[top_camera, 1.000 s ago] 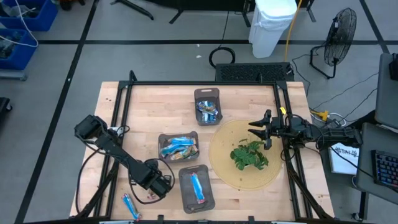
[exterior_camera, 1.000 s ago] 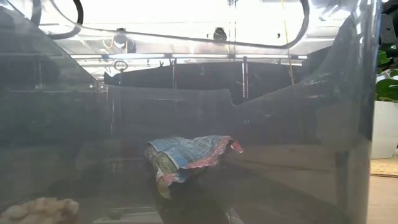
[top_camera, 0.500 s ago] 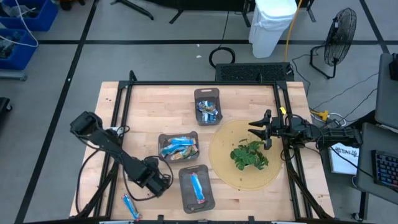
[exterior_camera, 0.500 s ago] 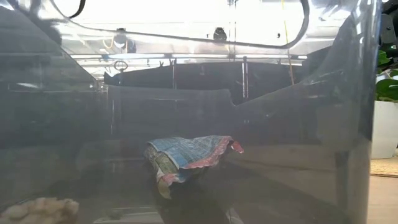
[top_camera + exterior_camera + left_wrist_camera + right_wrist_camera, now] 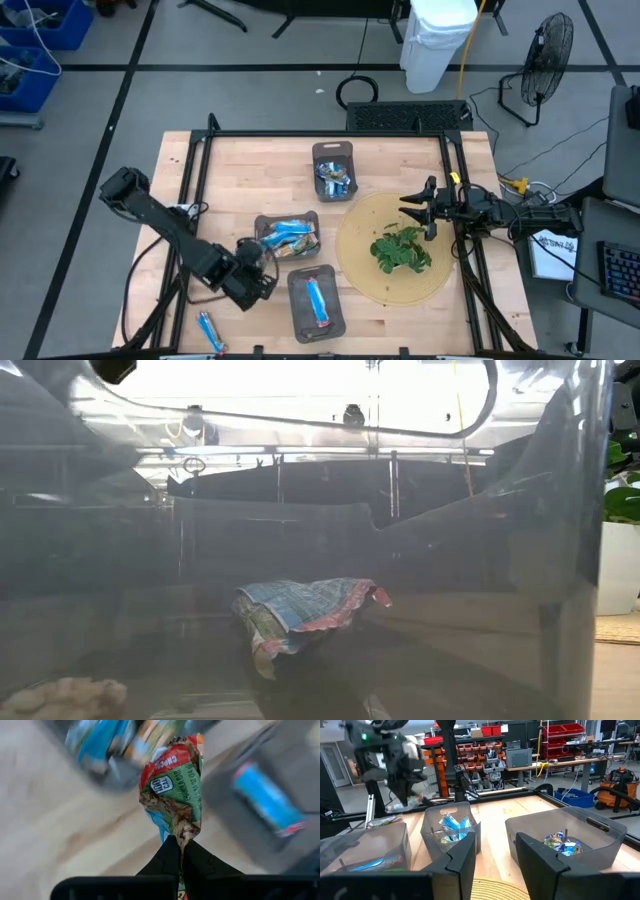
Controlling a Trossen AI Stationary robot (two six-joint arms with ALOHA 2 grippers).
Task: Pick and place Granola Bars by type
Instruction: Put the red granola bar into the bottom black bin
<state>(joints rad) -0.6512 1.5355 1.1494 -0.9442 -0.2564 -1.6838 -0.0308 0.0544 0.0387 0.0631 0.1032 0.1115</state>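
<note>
The left gripper (image 5: 181, 851) has its jaws closed on one end of a crumpled red-and-green bar (image 5: 173, 790), held above the desk (image 5: 240, 165) between the middle tray (image 5: 287, 237) and the near tray (image 5: 316, 300). A blue bar (image 5: 209, 330) lies on the desk's near edge. The right gripper (image 5: 432, 206) waits with jaws open and empty beside the plant (image 5: 400, 248).

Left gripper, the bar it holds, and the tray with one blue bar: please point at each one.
left gripper (image 5: 181, 851), left wrist view, where the shut fingertips meet.
held granola bar (image 5: 173, 785), left wrist view, middle of its crumpled wrapper.
near tray (image 5: 296, 312), high view, bare floor beside the blue bar.
</note>
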